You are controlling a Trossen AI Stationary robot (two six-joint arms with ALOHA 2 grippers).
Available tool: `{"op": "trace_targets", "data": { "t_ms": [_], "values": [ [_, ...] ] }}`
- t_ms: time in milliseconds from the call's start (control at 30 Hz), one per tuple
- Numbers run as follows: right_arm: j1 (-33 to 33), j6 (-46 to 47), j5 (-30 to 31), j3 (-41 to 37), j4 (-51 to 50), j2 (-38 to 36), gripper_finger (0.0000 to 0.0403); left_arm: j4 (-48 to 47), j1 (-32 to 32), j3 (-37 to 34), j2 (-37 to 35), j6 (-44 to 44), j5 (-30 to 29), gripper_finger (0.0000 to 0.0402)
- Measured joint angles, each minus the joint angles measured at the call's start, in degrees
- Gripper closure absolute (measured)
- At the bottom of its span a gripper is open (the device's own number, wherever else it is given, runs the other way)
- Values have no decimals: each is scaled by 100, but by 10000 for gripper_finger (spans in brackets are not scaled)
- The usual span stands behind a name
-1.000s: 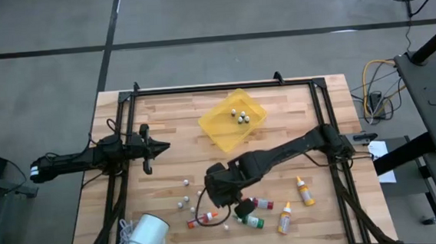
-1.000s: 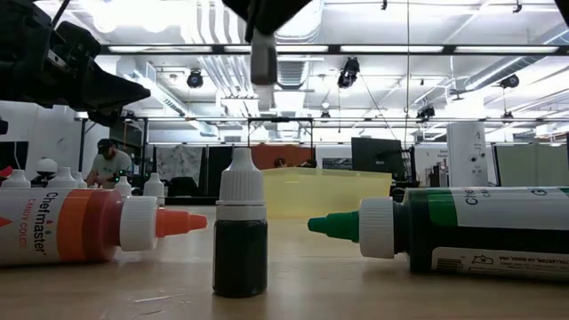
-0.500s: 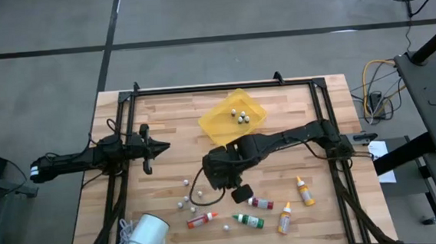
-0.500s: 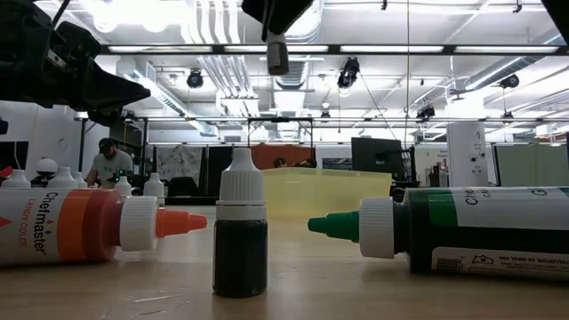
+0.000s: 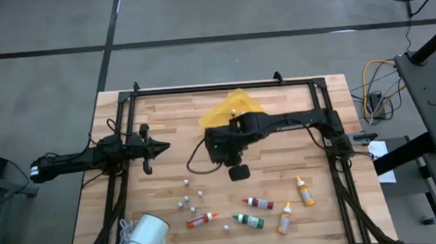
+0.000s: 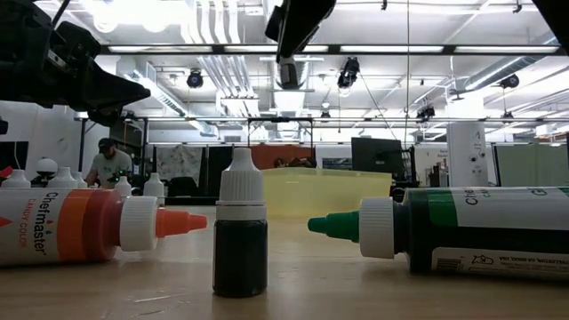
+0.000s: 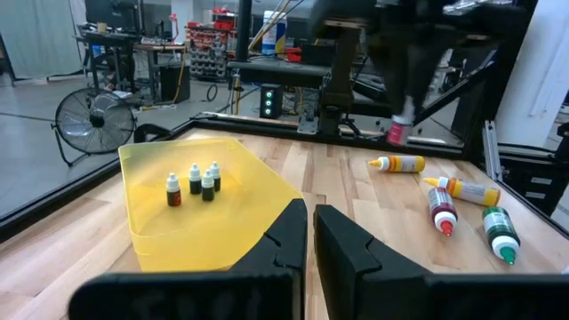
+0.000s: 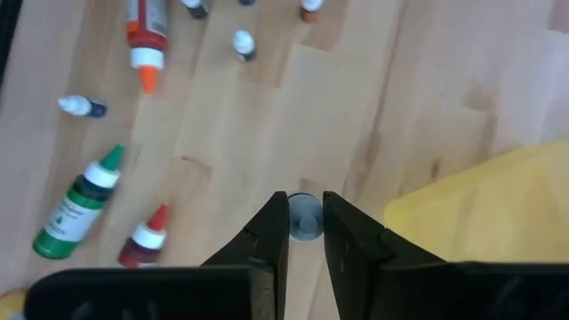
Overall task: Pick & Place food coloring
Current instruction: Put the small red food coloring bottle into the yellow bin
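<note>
My right gripper hangs over the table's middle, just near of the yellow tray, shut on a small white-capped dropper bottle. That bottle also shows high up in the low view. Several food coloring bottles with pointed coloured caps lie on their sides near the front edge: orange, green, red and yellow. Small white-capped bottles stand upright in the tray. My left gripper waits shut at the left. My right gripper pinches the small bottle at its white cap between the two fingertips. The fingers come from above, pointing steeply down. The bottle hangs upright below them, lifted clear of the table.
More small white-capped bottles are scattered on the wood at the front left; one stands upright close to the low camera. A white cylinder lies at the near left corner. A black frame rims the table.
My right gripper has gone up and toward the table's far edge, from above the lying bottles to the yellow tray's near side. It stays shut on the small bottle, which rides along upright and clear of the table.
</note>
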Motion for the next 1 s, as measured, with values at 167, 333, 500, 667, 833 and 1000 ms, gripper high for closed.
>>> {"op": "trace_targets", "data": {
  "t_ms": [167,333,500,667,833,1000],
  "values": [
    [-313,-146,2,-382,27,-268,355,0,0,0,0,0,0,402],
    [-619,-311,0,-909,270,-608,355,0,-4,0,-2,0,0,402],
    [-916,-351,-1,-1752,883,-1167,355,0,-4,0,0,0,0,402],
    [-1191,-412,-7,-2595,1303,-1732,355,0,-4,0,0,0,0,402],
    [-1463,-264,-13,-3175,1638,-2096,355,0,-2,0,0,0,0,402],
    [-1704,69,-10,-3296,1790,-2160,355,0,-2,0,0,0,0,402]
  ]
}}
